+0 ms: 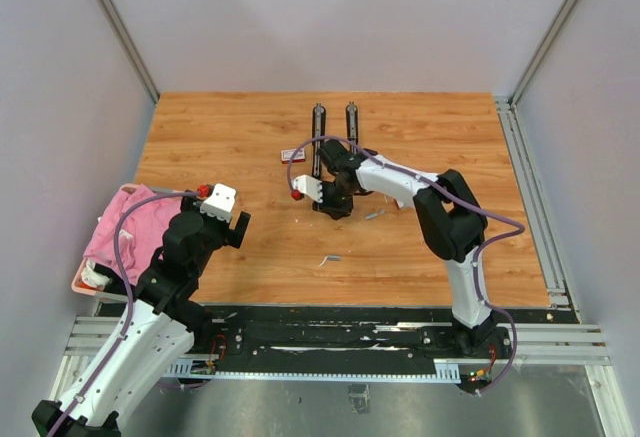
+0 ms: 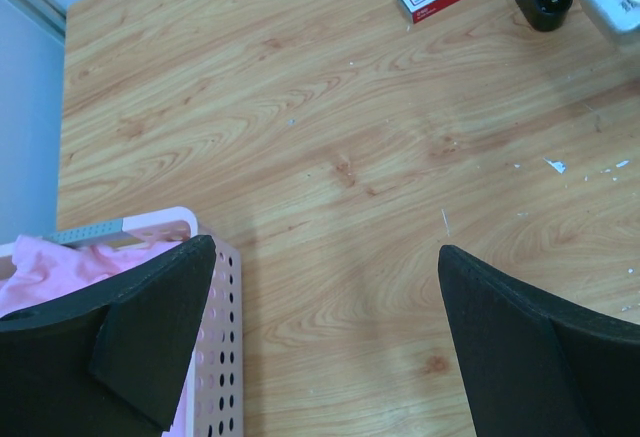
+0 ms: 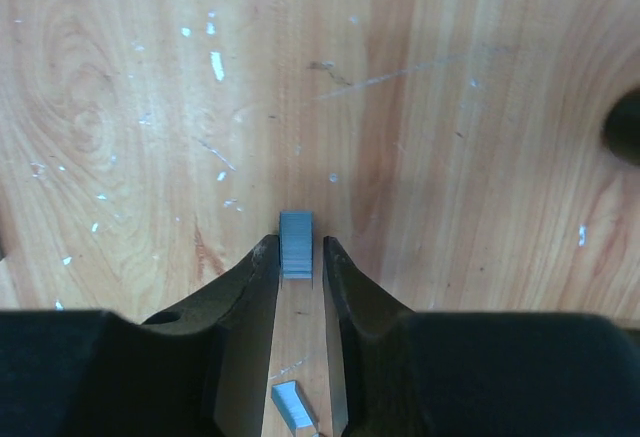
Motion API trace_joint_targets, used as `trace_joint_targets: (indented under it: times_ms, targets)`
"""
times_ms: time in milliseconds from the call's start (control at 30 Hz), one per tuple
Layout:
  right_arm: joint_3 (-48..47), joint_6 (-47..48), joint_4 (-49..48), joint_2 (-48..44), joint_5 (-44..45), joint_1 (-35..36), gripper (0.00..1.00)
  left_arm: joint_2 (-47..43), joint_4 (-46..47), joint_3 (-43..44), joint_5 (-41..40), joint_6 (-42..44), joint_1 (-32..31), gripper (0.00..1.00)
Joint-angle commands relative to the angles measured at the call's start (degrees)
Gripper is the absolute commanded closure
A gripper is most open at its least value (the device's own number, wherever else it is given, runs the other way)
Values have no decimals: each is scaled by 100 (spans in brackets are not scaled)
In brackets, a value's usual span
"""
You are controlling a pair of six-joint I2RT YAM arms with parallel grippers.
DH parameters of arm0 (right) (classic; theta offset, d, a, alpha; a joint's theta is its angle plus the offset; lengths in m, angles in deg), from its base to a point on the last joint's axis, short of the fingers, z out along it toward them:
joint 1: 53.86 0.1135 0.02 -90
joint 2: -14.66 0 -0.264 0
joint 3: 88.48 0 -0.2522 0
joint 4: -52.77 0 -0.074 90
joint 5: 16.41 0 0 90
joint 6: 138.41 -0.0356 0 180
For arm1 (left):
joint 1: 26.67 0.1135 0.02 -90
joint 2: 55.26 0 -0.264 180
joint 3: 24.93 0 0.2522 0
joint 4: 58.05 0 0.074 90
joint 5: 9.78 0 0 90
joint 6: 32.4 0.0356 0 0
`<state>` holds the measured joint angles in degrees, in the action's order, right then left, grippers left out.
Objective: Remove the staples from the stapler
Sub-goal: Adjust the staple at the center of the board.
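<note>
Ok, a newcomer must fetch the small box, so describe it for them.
On the wooden table, look just left of the black stapler at the far side. The small box lies flat there, a red-and-white packet lying on the wood.

**Occlusions and cropped items, current views**
In the right wrist view I cannot tell whether the right gripper (image 3: 298, 262) fingers (image 3: 255, 287) touch the staples (image 3: 296, 242) between them; a dark shape (image 3: 625, 127) is cropped at the right edge. From above, the wrist hides those fingertips and the right arm (image 1: 400, 179) covers the near end of the stapler (image 1: 319, 142). The left wrist view crops the basket (image 2: 225, 377).
</note>
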<state>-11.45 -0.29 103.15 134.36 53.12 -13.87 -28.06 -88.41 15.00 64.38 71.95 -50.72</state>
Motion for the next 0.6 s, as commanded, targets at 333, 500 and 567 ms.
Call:
trace_joint_targets:
  times_ms: [333, 500, 567]
  targets:
    - [-652, -1493, 90, 320, -208, -566, 71, -66, 175, -60, -42, 32, 50, 2]
    - [-768, -1607, 200, 227, -478, -598, 66, -49, 183, -69, -36, 40, 50, 2]
    - [-770, -1694, 142, 188, -404, -613, 66, -48, 183, -66, -37, 41, 52, 2]
